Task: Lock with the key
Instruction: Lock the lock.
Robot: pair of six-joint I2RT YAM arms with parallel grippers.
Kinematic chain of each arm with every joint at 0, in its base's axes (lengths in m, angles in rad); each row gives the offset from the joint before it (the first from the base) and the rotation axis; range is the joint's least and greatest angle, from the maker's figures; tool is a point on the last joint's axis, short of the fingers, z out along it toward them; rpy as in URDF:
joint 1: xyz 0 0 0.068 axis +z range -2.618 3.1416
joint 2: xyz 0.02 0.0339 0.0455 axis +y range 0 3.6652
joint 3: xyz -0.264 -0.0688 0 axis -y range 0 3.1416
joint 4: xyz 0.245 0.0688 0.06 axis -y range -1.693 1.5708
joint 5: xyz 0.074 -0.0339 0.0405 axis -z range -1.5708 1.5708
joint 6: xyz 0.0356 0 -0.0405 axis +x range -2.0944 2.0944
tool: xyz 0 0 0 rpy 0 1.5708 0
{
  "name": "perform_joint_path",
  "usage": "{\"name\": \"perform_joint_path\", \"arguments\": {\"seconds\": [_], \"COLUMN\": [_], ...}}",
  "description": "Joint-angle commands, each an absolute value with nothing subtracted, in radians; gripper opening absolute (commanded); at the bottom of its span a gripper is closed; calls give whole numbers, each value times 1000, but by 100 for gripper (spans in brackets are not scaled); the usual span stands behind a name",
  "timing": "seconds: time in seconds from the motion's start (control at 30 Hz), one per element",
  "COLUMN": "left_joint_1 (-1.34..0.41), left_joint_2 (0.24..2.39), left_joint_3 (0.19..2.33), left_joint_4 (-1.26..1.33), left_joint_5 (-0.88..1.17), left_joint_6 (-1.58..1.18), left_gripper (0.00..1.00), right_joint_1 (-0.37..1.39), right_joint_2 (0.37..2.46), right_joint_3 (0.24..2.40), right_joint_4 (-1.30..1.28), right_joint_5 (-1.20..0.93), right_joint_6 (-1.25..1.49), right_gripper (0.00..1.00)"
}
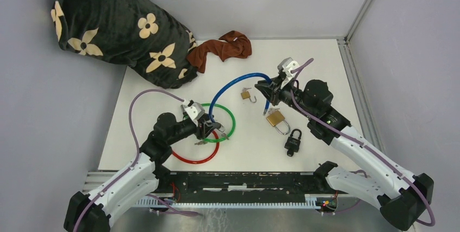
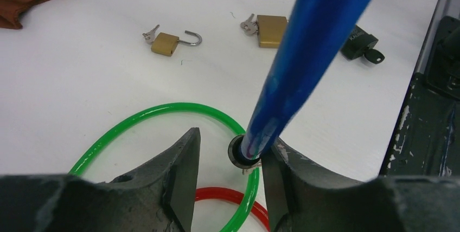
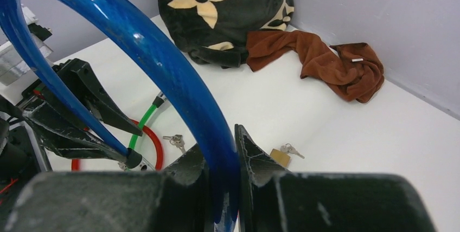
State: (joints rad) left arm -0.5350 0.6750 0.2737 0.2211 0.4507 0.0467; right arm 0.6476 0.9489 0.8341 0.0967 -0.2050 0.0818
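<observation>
A blue cable lock (image 1: 233, 77) arches over the table between my two grippers. My right gripper (image 1: 267, 90) (image 3: 219, 142) is shut on one end of it. The other end, with a black collar (image 2: 241, 153), rests against the right finger of my left gripper (image 1: 209, 129) (image 2: 230, 140), whose jaws stand apart and open around it. A bunch of keys (image 3: 174, 141) lies loose beside the green loop. A small brass padlock (image 2: 164, 43) has its shackle open and keys at its side.
A green cable loop (image 1: 225, 114) and a red one (image 1: 190, 159) lie under my left gripper. A larger brass padlock (image 1: 276, 119) and a black padlock (image 1: 293, 141) lie at centre right. A dark flowered blanket (image 1: 119, 20) and a brown cloth (image 1: 222, 50) sit at the back.
</observation>
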Motion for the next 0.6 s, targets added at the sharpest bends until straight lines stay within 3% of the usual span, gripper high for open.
{"name": "perform_joint_path", "arguments": {"seconds": [0.0, 0.1, 0.23, 0.27, 0.33, 0.57], "left_joint_1": [-545, -548, -549, -548, -550, -464], "left_joint_2": [685, 683, 651, 639, 609, 368], "left_joint_3": [300, 314, 302, 298, 295, 311], "left_joint_4": [329, 346, 350, 354, 363, 451], "left_joint_5": [364, 340, 324, 322, 317, 338], "left_joint_6": [-66, -92, -136, -144, -160, -302], "left_gripper": [52, 51, 28, 15, 3, 2], "right_joint_1": [656, 666, 680, 685, 701, 828], "right_joint_2": [932, 947, 972, 980, 989, 1003], "right_joint_3": [842, 841, 869, 878, 887, 869], "right_joint_4": [193, 205, 210, 212, 227, 550], "right_joint_5": [-209, -214, -230, -236, -251, -302], "right_joint_6": [153, 158, 156, 155, 158, 216], "right_gripper": [0, 0, 0, 0, 0, 0]}}
